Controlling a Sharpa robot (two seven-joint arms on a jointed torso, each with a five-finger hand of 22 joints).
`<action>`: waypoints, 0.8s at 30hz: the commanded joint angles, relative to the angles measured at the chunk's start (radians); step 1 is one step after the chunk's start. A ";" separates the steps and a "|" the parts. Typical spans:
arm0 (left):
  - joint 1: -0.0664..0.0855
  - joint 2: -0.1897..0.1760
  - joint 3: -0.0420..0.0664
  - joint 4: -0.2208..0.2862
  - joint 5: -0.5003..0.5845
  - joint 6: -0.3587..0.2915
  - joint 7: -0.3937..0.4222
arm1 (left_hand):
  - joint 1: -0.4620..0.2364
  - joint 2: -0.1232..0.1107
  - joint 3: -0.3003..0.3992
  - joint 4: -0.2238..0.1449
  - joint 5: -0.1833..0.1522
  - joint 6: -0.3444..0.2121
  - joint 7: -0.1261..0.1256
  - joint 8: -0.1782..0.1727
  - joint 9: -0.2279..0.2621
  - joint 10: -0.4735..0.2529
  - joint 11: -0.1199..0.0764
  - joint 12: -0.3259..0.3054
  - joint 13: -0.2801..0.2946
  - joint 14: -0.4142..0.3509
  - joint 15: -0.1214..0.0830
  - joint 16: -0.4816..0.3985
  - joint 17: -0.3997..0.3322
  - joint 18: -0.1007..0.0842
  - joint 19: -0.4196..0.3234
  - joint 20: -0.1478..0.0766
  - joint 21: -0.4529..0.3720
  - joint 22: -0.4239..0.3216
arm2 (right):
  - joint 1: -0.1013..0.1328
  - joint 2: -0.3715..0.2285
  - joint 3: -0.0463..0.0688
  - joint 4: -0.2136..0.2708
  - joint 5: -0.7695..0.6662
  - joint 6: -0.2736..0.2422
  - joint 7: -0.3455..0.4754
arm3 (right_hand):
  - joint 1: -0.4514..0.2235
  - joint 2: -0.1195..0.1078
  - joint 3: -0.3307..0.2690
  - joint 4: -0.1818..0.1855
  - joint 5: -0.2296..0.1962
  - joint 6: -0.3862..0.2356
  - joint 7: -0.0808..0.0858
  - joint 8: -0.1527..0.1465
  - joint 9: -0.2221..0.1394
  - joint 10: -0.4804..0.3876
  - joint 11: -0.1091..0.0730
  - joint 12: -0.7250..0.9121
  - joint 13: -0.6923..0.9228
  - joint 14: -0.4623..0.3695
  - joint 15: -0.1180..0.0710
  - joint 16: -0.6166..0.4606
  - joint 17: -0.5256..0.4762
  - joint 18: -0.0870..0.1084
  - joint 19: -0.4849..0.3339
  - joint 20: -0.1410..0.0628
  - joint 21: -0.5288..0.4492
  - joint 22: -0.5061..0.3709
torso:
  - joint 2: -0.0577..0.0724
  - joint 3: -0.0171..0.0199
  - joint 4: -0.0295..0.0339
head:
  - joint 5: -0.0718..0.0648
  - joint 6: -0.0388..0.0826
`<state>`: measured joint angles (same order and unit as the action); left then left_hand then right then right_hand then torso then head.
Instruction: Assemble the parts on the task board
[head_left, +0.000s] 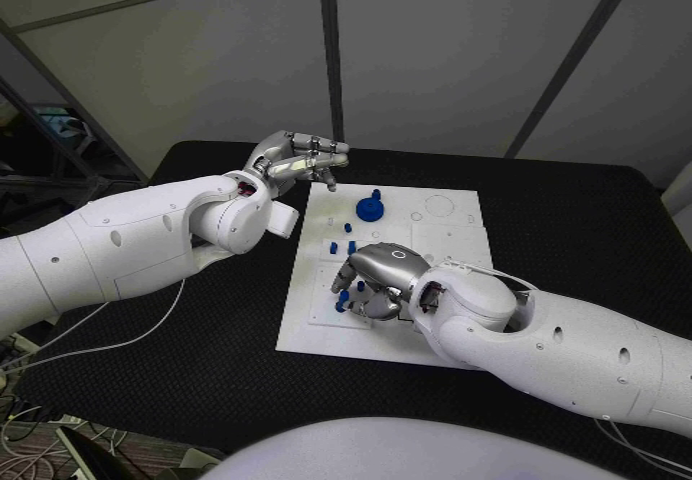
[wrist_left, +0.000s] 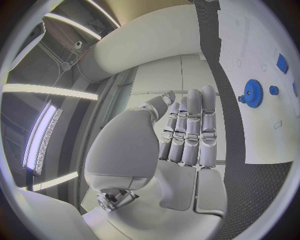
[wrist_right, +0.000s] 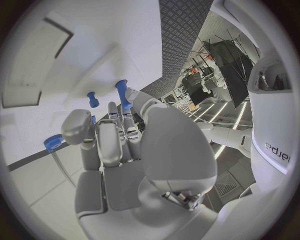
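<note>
- Black table (head_left: 577, 215) takes up the whole workspace, and the white task board (head_left: 450, 232) lies flat in the middle of it, within reach of both arms.
- White board surface carries shallow outlines and holes at its far end, which I take to be seats for parts not yet placed.
- Right hand (head_left: 378, 280) is well above the near part of the board, palm down, fingers curled over the small blue pieces. From the right wrist view a blue peg (wrist_right: 122, 93) shows just beside the fingertips (wrist_right: 114, 111), but I cannot tell whether it is pinched or merely below them.
- Left hand (head_left: 296, 158) hangs above the far left corner of the board, off the parts. Its fingers (wrist_left: 190, 125) lie straight and pressed side by side with nothing in them; it looks parked there to leave the board free for the other arm.
- Blue gear (head_left: 371, 208) sits flat on the far half of the board, well apart from the right hand, seemingly already on its seat.
- Small blue pegs (head_left: 343, 246) stand upright between the gear and the right hand, some apparently in their holes; a few more peek out beside the right hand's fingers.
</note>
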<state>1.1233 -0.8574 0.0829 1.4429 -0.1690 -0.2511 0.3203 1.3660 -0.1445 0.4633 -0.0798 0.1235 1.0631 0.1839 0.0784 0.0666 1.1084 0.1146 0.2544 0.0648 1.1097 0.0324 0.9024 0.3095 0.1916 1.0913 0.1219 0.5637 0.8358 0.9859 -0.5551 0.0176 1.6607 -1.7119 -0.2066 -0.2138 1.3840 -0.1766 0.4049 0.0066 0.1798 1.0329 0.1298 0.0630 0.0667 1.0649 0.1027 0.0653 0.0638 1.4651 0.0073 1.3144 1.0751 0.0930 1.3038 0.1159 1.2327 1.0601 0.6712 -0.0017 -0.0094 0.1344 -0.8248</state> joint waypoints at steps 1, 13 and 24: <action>0.002 0.002 0.001 0.000 0.001 0.014 0.000 | 0.004 0.008 0.006 0.002 -0.001 -0.001 0.005 -0.004 -0.001 -0.007 0.000 -0.004 0.000 -0.008 -0.002 -0.004 -0.001 -0.010 -0.006 0.002 0.003 0.001 | 0.001 -0.002 0.000 0.006 -0.003 -0.055 0.023 | 0.004 -0.012 -0.018 0.000 -0.005 -0.018 -0.004 -0.001 -0.001 -0.022 0.003 0.009 0.001 0.012 0.009 -0.008 -0.012 0.021 -0.013 0.001 -0.014 -0.018 | 0.000 0.0005 -0.0005 | -0.002 0.002; 0.002 0.002 0.001 -0.003 0.001 0.015 -0.001 | 0.003 0.008 0.007 0.003 -0.001 -0.002 0.005 -0.005 -0.001 -0.008 0.000 -0.005 0.000 -0.008 -0.002 -0.004 -0.002 -0.010 -0.007 0.002 0.003 0.002 | -0.001 -0.051 0.000 0.057 -0.001 -0.145 0.044 | 0.007 -0.010 -0.032 0.001 -0.001 -0.028 -0.006 -0.001 0.000 -0.032 0.004 0.017 0.002 0.011 0.010 -0.011 -0.018 0.021 -0.013 0.002 -0.018 -0.022 | 0.000 0.0012 -0.0014 | -0.008 0.008; 0.001 -0.003 -0.001 -0.002 0.001 0.015 -0.002 | 0.003 0.008 0.007 0.003 -0.001 -0.002 0.005 -0.005 -0.001 -0.008 0.000 -0.005 0.000 -0.008 -0.002 -0.004 -0.002 -0.010 -0.007 0.002 0.003 0.002 | 0.006 -0.207 0.012 0.169 0.116 -0.186 0.021 | -0.005 0.014 -0.031 0.026 0.018 0.007 0.023 0.014 0.008 0.090 -0.018 0.098 0.013 0.016 -0.007 -0.007 -0.013 0.013 0.018 -0.010 0.008 0.016 | -0.001 -0.0011 -0.0024 | -0.023 0.019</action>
<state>1.1232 -0.8593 0.0819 1.4394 -0.1689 -0.2469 0.3171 1.3660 -0.1445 0.4661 -0.0771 0.1235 1.0631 0.1839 0.0784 0.0666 1.1084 0.1146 0.2544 0.0648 1.1097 0.0324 0.9024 0.3083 0.1916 1.0913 0.1219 0.5637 0.8368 0.9865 -0.7508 0.0264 1.8198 -1.6739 -0.3449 -0.1845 1.3848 -0.1656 0.3732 0.0282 0.1951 1.0326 0.1530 0.0743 0.0736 1.1434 0.0857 0.1579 0.0763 1.4649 0.0070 1.3029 1.0581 0.1090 1.3166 0.1054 1.2370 1.0716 0.6703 -0.0016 -0.0113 0.1150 -0.8080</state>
